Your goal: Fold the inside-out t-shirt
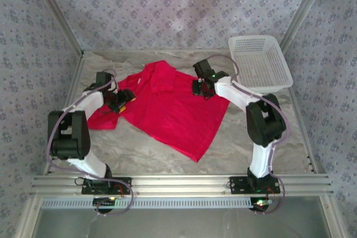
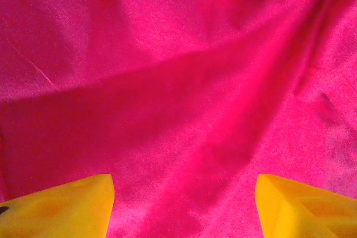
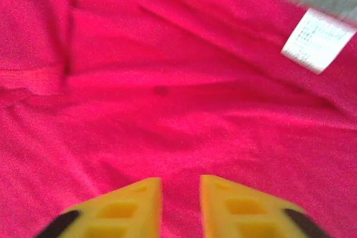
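**Garment.** The red t-shirt (image 1: 167,110) lies spread and rumpled on the grey worktop (image 1: 139,154), from centre toward the left. One corner points at the near edge.

**Basket.** A white mesh basket (image 1: 252,38) stands at the far right corner, near the shirt but apart from it.

**Left jaws.** They are positioned over the shirt's left part, by the sleeve. In the left wrist view the yellow fingers (image 2: 61,207) stand wide apart above creased red cloth, with nothing gripped between them. Contact with the cloth cannot be determined.

**Right jaws.** They are positioned at the shirt's far right part. The yellow fingers (image 3: 120,210) are parted by only a slim gap, through which cloth shows, and they hold nothing.

**Tag.** A small white tag (image 3: 318,40) lies on the cloth close to the shirt's edge, with bare worktop just beyond.
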`<state>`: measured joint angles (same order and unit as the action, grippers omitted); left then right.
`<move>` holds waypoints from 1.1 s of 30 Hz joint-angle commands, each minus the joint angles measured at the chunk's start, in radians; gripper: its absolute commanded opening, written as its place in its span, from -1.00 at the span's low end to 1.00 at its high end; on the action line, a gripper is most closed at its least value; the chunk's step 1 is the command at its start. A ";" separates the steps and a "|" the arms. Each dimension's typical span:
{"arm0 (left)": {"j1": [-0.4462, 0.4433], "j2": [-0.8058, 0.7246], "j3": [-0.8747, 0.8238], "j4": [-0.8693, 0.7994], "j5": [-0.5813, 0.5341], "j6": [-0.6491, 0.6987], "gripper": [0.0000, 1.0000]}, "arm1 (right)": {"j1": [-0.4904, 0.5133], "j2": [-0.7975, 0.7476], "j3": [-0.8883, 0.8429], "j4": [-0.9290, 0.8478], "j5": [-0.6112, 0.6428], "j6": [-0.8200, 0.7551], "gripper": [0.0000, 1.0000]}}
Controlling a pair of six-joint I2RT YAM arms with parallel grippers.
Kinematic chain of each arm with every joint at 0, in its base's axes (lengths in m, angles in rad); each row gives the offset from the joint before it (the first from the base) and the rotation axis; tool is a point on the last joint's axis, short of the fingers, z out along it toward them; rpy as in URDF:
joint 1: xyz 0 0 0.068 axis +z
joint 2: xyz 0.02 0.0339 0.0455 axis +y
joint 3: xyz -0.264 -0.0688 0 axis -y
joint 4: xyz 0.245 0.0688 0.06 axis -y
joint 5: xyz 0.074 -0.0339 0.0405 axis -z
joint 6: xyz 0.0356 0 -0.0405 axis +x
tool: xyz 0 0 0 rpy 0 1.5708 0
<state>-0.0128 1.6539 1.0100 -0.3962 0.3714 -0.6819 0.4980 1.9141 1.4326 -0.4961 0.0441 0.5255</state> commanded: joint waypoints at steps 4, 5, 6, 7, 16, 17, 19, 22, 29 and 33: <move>0.003 0.214 0.204 0.015 -0.020 -0.006 0.31 | 0.001 0.040 -0.147 0.002 -0.036 0.040 -0.55; -0.006 0.244 0.241 -0.002 -0.027 0.002 0.31 | 0.012 0.024 -0.184 0.006 -0.028 0.050 -0.54; -0.017 0.275 0.290 -0.023 -0.037 0.013 0.31 | 0.027 0.002 -0.227 0.007 -0.017 0.062 -0.54; -0.025 0.301 0.331 -0.043 -0.045 0.022 0.32 | 0.045 -0.020 -0.283 0.009 -0.010 0.079 -0.55; -0.118 0.496 0.689 -0.144 -0.028 0.110 0.37 | 0.437 -0.259 -0.425 -0.039 0.092 0.323 -0.54; -0.128 0.518 0.733 -0.169 -0.025 0.129 0.38 | 0.448 -0.272 -0.390 -0.068 0.115 0.310 -0.50; -0.145 0.558 0.833 -0.231 -0.010 0.170 0.38 | 0.449 -0.286 -0.309 -0.090 0.162 0.237 -0.29; -0.154 0.542 0.873 -0.277 -0.035 0.194 0.38 | 0.414 -0.236 -0.182 -0.070 0.203 0.113 -0.07; -0.092 0.326 0.623 -0.275 -0.134 0.118 0.36 | 0.339 0.094 0.186 -0.080 0.239 -0.168 0.13; -0.054 0.165 0.355 -0.124 -0.088 0.054 0.33 | 0.318 0.280 0.408 -0.146 0.280 -0.251 0.24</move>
<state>-0.0841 1.9171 1.4734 -0.5880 0.2729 -0.5793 0.8230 2.1017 1.7435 -0.5461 0.2676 0.3939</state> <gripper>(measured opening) 0.668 0.617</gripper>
